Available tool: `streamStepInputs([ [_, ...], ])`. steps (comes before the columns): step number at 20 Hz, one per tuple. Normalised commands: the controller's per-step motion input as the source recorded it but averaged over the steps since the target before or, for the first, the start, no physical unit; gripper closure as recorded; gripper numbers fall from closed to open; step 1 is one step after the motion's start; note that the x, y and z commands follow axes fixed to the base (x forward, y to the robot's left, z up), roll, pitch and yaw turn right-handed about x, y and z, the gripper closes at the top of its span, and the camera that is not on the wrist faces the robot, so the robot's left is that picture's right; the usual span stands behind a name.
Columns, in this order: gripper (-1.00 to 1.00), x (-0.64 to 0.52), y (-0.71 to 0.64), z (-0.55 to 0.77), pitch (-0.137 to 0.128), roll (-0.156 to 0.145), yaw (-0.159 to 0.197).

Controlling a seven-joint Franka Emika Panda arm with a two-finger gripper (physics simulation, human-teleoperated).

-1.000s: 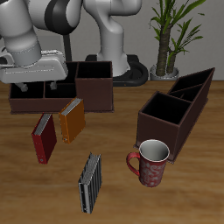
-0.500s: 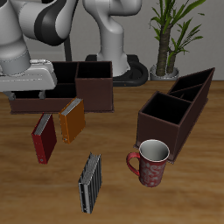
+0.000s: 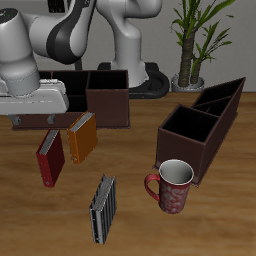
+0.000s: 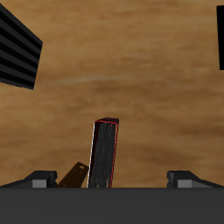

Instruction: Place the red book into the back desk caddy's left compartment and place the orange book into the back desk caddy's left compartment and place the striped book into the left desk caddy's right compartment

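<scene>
The red book (image 3: 50, 158) stands upright on the table, with the orange book (image 3: 82, 137) beside it and slightly farther back. The striped book (image 3: 103, 208) lies nearer the table's front edge. My gripper (image 3: 34, 122) hangs open well above the table over the red book, in front of the back desk caddy (image 3: 75, 100), holding nothing. The left desk caddy (image 3: 200, 125) stands apart on the other side. In the wrist view the red book (image 4: 105, 153) lies between the fingers (image 4: 39, 181), a corner of the orange book (image 4: 74, 175) shows, and the striped book (image 4: 17, 52) lies beyond.
A red patterned mug (image 3: 172, 185) stands in front of the left desk caddy. A potted plant (image 3: 190, 45) is at the back of the table. The robot's base (image 3: 135, 60) rises behind the back caddy.
The gripper has moved out from over the back caddy toward the table's front and lower, ending above the red book. The books have not moved.
</scene>
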Motion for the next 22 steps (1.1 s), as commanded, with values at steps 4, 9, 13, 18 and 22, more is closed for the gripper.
streamStepInputs([
  [4,-1.0,0.01,0.02,-0.21,-0.016,-0.035,-0.012],
  [9,-1.0,-0.01,0.05,-0.25,-0.043,0.0,0.002],
  [13,-1.0,0.05,0.0,-0.32,-0.015,-0.036,0.031],
  [18,-1.0,0.05,0.0,-0.24,-0.001,-0.025,-0.004],
  [22,-1.0,0.03,-0.04,-0.23,0.013,-0.016,0.002],
])
